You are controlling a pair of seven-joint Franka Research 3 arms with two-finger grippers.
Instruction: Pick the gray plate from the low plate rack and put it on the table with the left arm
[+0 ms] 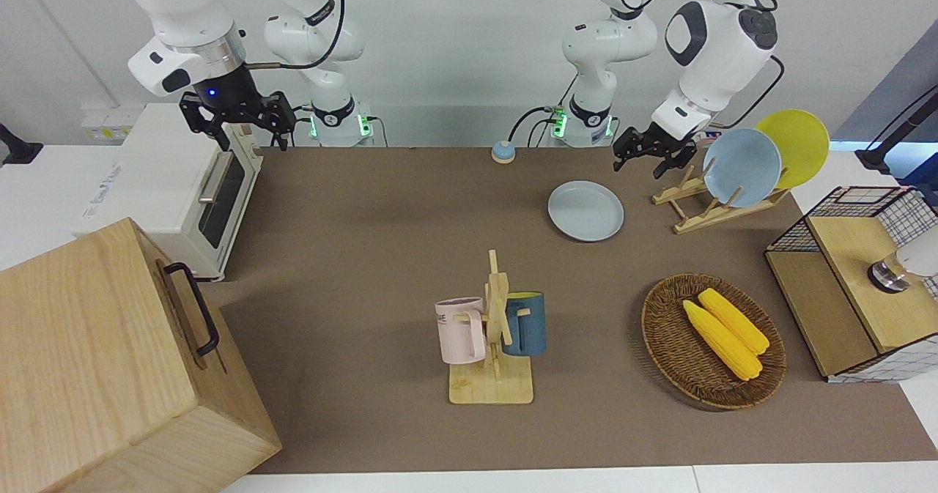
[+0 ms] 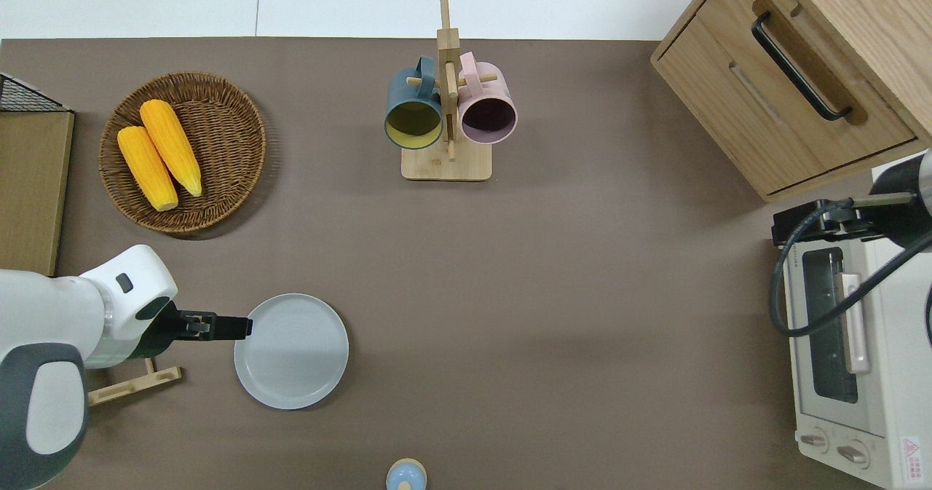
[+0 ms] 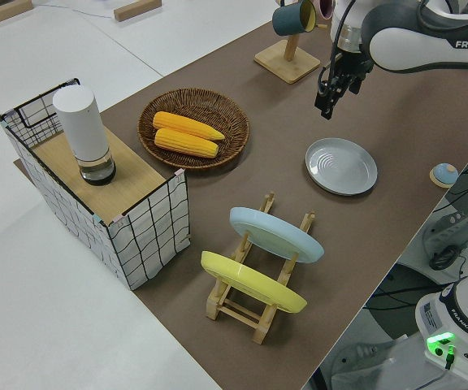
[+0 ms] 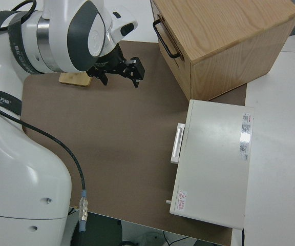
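The gray plate lies flat on the brown table, beside the low plate rack on the side toward the right arm's end. It also shows in the overhead view and the left side view. My left gripper is open and empty, raised in the air. In the overhead view the left gripper is over the plate's rim on the rack side. The rack holds a light-blue plate and a yellow plate. My right gripper is parked and open.
A wicker basket with two corn cobs and a wire-sided box stand farther from the robots than the rack. A mug tree with two mugs, a wooden cabinet, a toaster oven and a small bell are also on the table.
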